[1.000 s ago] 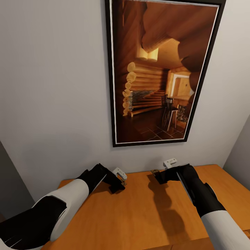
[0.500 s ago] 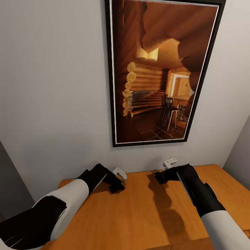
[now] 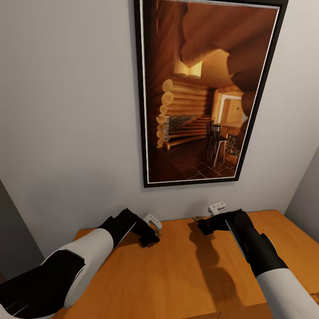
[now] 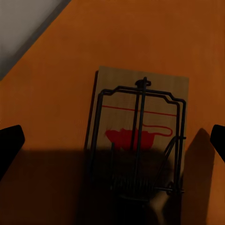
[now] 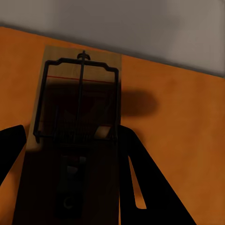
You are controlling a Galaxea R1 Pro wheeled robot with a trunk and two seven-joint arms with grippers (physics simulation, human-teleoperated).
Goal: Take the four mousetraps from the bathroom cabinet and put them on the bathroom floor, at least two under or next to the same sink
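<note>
Both arms reach over the cabinet (image 3: 186,270) top toward the wall. The left tool (image 4: 112,140) hangs spread wide over a mousetrap (image 4: 138,136), apparently lined up to pinch it; the right tool (image 5: 70,140) straddles another mousetrap (image 5: 79,93), grip uncertain.

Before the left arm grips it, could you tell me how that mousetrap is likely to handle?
The mousetrap is a thin flat board, so it is probably stiff and light. Lying flush on the cabinet, it may slide rather than lift. Its wire mechanism looks snaggable.
</note>
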